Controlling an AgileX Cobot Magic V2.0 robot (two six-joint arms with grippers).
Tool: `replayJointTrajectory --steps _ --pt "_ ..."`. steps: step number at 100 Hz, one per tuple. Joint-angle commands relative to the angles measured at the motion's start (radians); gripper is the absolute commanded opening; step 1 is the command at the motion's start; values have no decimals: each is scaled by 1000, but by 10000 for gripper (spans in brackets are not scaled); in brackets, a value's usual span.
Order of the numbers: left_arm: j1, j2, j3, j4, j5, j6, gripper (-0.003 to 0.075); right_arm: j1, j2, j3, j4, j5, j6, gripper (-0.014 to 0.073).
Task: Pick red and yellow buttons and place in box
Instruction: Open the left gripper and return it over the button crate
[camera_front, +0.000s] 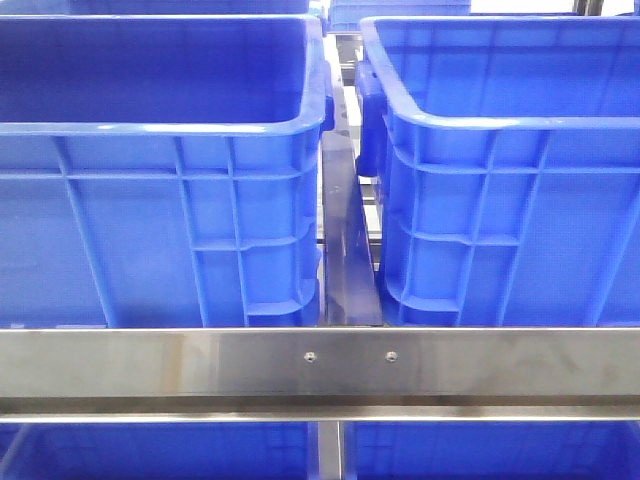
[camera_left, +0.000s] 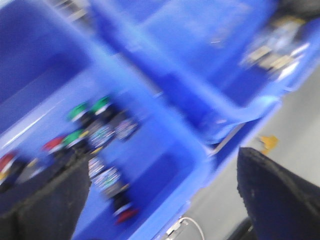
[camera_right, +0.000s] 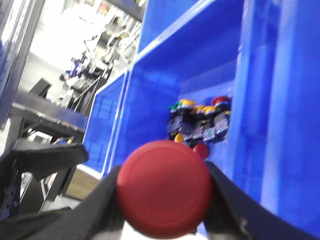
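While the red button (camera_right: 164, 188) is pinched by the right hand (camera_right: 165, 200), it could be dropped outside the box (camera_right: 165, 85) if released early; the left hand (camera_left: 160, 195) is spread

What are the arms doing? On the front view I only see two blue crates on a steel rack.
Observer: The right gripper is shut on a red button.
Operator: Is there anything inside the crates?
Observer: Yes. Behind that button, a blue crate holds a cluster of buttons with yellow, red and green caps.
Operator: And the left arm?
Observer: The left gripper is open and holds nothing, hanging over a crate of mixed buttons; that picture is blurred.
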Motion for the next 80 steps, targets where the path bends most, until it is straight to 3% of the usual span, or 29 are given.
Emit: replayJointTrajectory --steps 1,46,67,74,80 --pt "61 -82 44 1 -74 -27 568 -23 -15 -31 68 20 -19 143" --pt "479 -493 471 8 -251 -65 568 -27 -15 -31 68 -16 -38 143" --pt "604 -659 591 8 -260 -65 565 -27 -15 -31 68 -63 -61 143" --pt "623 -700 618 8 -259 -65 531 -27 -15 -31 68 -105 -80 143" --pt "630 -729 634 8 -259 -65 453 -27 -15 -31 68 -154 -98 143"
